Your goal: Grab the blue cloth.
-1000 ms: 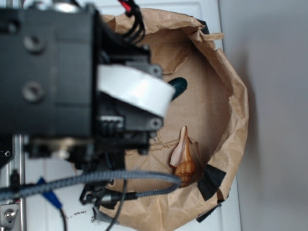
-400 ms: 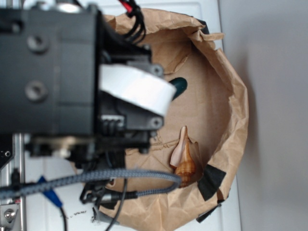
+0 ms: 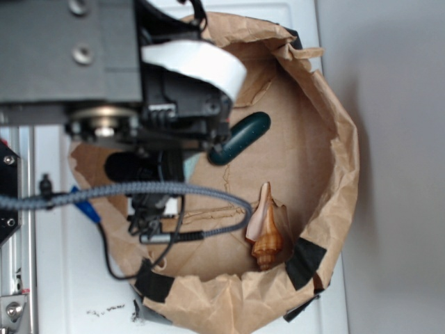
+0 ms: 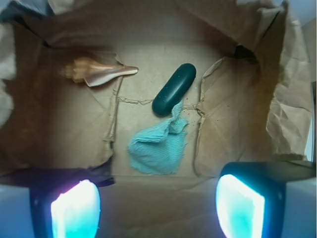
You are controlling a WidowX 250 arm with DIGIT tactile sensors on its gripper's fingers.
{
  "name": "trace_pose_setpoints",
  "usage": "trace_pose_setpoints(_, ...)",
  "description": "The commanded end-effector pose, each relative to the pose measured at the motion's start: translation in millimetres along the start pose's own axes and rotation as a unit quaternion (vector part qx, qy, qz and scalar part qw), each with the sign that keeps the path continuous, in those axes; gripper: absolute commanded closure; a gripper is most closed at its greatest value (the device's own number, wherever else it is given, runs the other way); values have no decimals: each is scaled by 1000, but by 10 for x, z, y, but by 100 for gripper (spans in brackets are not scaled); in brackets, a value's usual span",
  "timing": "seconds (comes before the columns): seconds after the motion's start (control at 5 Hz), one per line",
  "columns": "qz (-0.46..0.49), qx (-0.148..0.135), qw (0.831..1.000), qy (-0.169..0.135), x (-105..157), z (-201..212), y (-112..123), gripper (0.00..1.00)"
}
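The blue cloth (image 4: 158,148), pale teal and crumpled with frayed edges, lies on the brown paper floor in the middle of the wrist view. One twisted corner of it touches the dark teal capsule (image 4: 174,89) beyond it. My gripper (image 4: 157,208) hangs above the cloth's near edge, open wide, with nothing between the glowing fingers (image 4: 74,210). In the exterior view the arm (image 3: 104,69) covers most of the cloth; only a pale sliver of the blue cloth (image 3: 190,165) shows beside the capsule (image 3: 240,138).
A tan seashell (image 4: 96,71) (image 3: 268,226) lies left of the capsule in the wrist view. Crumpled brown paper walls (image 4: 292,99) (image 3: 341,160) ring the floor on all sides. A grey braided cable (image 3: 139,191) loops over the bag.
The arm has shifted toward the top of the exterior view and looks smaller. The whole capsule and more of the bag's left floor are now uncovered.
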State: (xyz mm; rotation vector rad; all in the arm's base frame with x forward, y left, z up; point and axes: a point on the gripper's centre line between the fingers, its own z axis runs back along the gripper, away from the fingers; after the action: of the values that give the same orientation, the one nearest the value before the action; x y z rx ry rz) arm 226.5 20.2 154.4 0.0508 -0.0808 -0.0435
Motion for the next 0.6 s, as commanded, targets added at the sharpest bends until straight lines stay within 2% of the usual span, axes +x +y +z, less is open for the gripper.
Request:
trace_pose_setpoints(0.0,17,40,999,-3,290,-298,351,0)
trace_pose_setpoints(0.2,3,27,1000,8,391,-400,325,0)
trace_pose_setpoints(0.4,-11,6,1000,3,398,-362,220,0)
